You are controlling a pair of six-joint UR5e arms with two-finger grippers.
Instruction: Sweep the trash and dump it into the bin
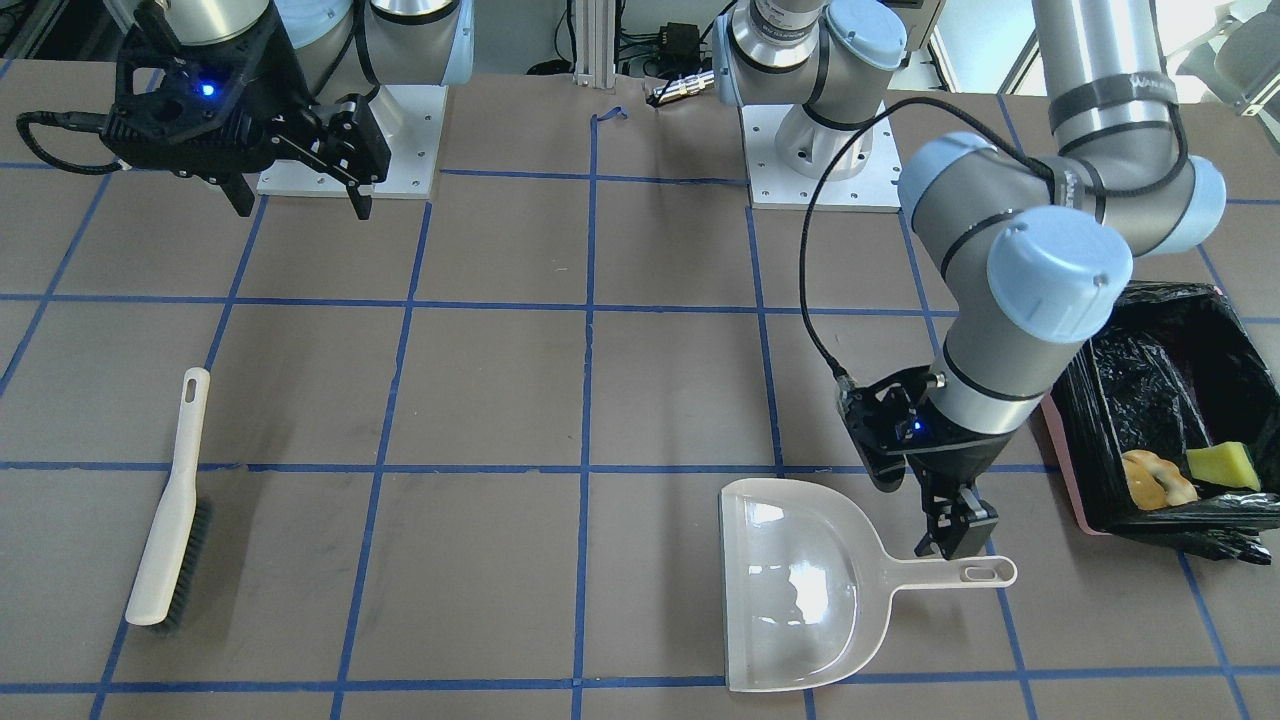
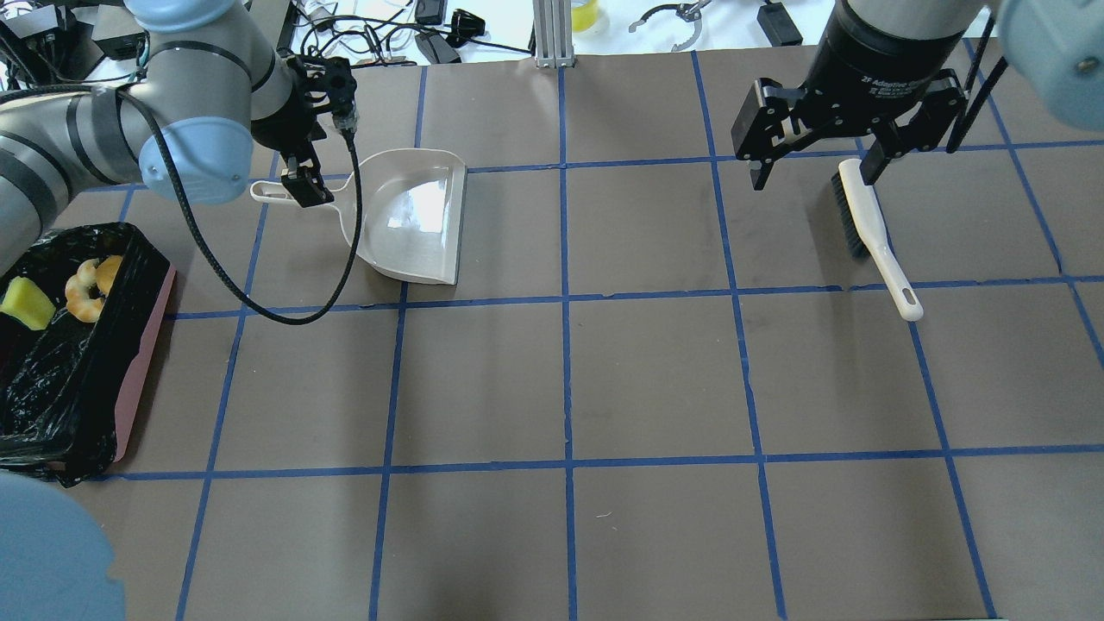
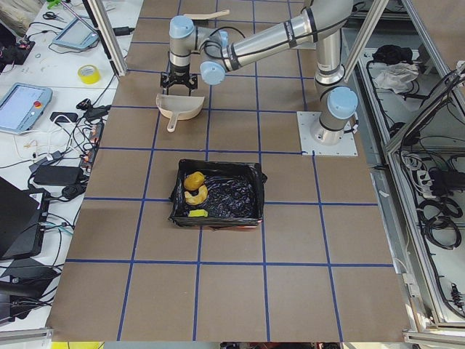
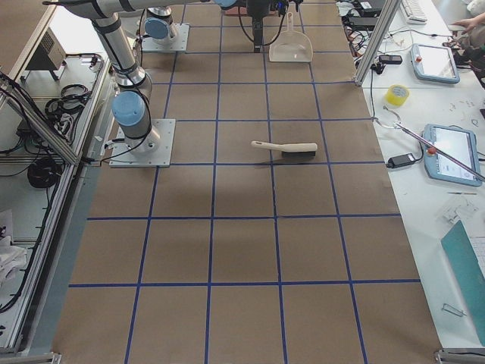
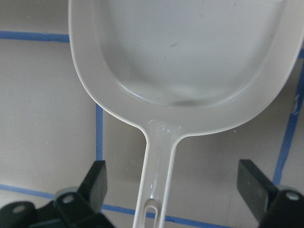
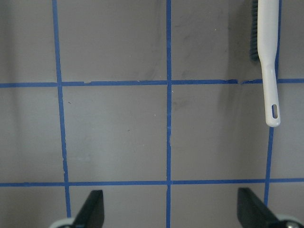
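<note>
All three pieces of trash lie inside the rectangular pink bin lined with crinkled black plastic (image 2: pixel 142 354): the golden-brown oval lump (image 2: pixel 110 272), the pale cream crescent slice (image 2: pixel 84 295) and the small yellow sponge piece (image 2: pixel 26 304). By my judgement the dumping is done.

The main risk is at the flat white plastic dustpan (image 2: pixel 414 216), which rests empty on the brown, blue-taped tabletop (image 2: pixel 655 379). The left gripper (image 1: pixel 957 535) sits well above its handle with the fingers spread wide on either side, holding nothing. If that arm comes down off line, a finger could catch the handle and drag the pan.

The black wrist cable (image 2: pixel 259 302) loops near the pan and the bin, so it could snag on either one.

The sponge lies near the bag's rim, so a knock to the bin might tip it back out.

The right gripper (image 2: pixel 815 172) hangs off to the side of the white long-handled brush (image 2: pixel 871 224), its fingers also apart and empty. Coming straight down, it would meet bare table.

The only readable writing is white lettering on the right gripper's body that begins "2F Adaptive"; the rest is cut off.
</note>
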